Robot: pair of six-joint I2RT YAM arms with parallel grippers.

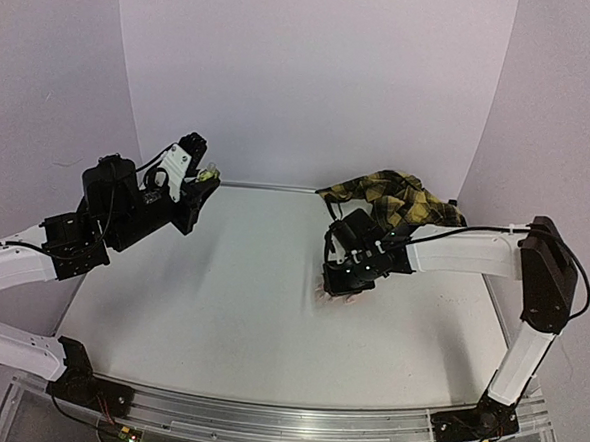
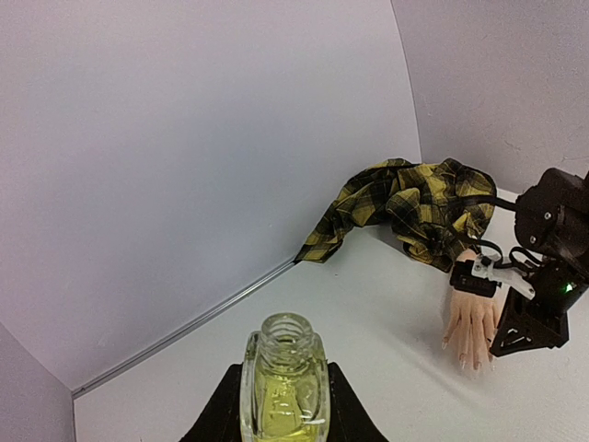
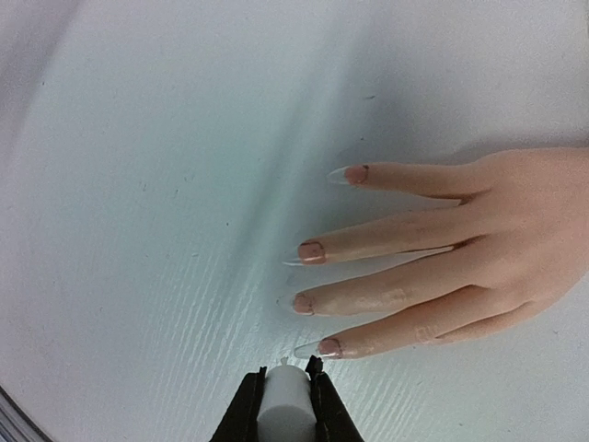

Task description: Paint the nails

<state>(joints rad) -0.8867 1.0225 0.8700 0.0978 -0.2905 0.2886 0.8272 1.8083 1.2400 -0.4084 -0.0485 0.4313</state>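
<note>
The left gripper [image 1: 199,181] clamps an uncapped bottle [image 2: 284,387] of yellowish polish, raised at the far left. The right gripper [image 3: 283,403] pinches a white cap [image 3: 283,420] just beside the nails [image 3: 311,250] of the mannequin hand [image 3: 497,249], which lies right of centre on the table [image 1: 220,297].

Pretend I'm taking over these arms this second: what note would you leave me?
Left gripper: shut on the open bottle of yellowish liquid, raised at the left rear.
Right gripper: shut on the white cap, low, just off the fingertips of the mannequin hand.
The hand lies flat on the table, with its plaid sleeve bunched behind.
Done: the bottle is open.
The nails look pink with clear tips; I cannot tell whether any polish is fresh.
Left: probably brush each nail, then recap the bottle.
</note>
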